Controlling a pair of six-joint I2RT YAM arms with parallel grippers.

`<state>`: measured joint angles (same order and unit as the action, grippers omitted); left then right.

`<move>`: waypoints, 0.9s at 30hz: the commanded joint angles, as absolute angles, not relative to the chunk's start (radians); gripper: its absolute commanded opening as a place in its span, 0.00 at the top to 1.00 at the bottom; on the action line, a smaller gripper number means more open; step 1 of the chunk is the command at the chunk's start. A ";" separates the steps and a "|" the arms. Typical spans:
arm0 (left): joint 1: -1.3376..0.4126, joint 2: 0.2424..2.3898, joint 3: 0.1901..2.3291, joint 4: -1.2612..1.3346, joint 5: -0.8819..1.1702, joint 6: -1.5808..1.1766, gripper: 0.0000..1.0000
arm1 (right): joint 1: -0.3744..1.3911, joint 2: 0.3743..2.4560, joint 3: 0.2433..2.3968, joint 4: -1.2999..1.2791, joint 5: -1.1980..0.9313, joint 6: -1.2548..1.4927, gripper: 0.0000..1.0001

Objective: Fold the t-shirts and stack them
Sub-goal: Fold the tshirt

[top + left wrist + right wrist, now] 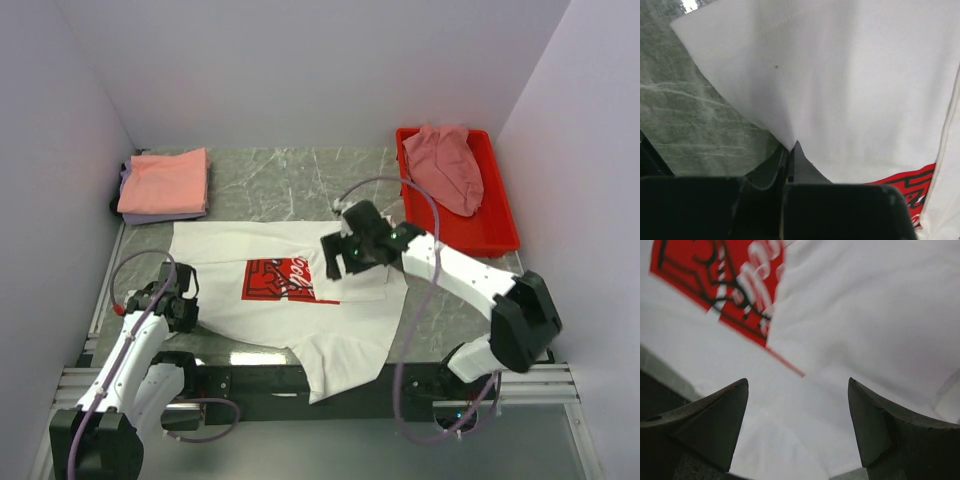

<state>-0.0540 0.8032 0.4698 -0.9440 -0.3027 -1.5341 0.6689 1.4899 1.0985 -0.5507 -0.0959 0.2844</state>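
A white t-shirt (290, 315) with a red rectangular print (280, 279) lies spread on the table, its right side folded over the print's edge. My left gripper (186, 300) is shut on the shirt's left edge (785, 135), the cloth pinched between the fingers. My right gripper (345, 260) hovers open over the folded right part, fingers (725, 415) spread above white cloth (850, 330) beside the print (725, 280). A salmon-orange tee (165, 181) lies folded on a lavender one (160, 215) at the back left. A dusty-pink tee (447, 165) lies crumpled in the tray.
A red plastic tray (500, 215) stands at the back right. The marble tabletop (290, 185) shows behind the white shirt. Pale walls close in left, right and back. The shirt's lower part hangs over the black front rail (260, 380).
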 commanded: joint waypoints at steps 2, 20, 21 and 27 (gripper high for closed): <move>-0.057 0.811 0.492 -0.917 -0.290 -1.459 1.00 | 0.903 1.329 0.983 -0.613 -0.057 0.252 0.14; -0.057 0.730 0.460 -0.842 -0.279 -1.394 1.00 | 1.425 1.239 0.755 -0.615 -0.048 0.362 0.21; -0.057 0.738 0.460 -0.836 -0.278 -1.391 1.00 | 1.443 1.249 0.764 -0.604 -0.057 0.361 0.21; -0.057 0.738 0.453 -0.828 -0.278 -1.394 1.00 | 1.522 1.380 0.840 -0.598 -0.011 0.344 0.22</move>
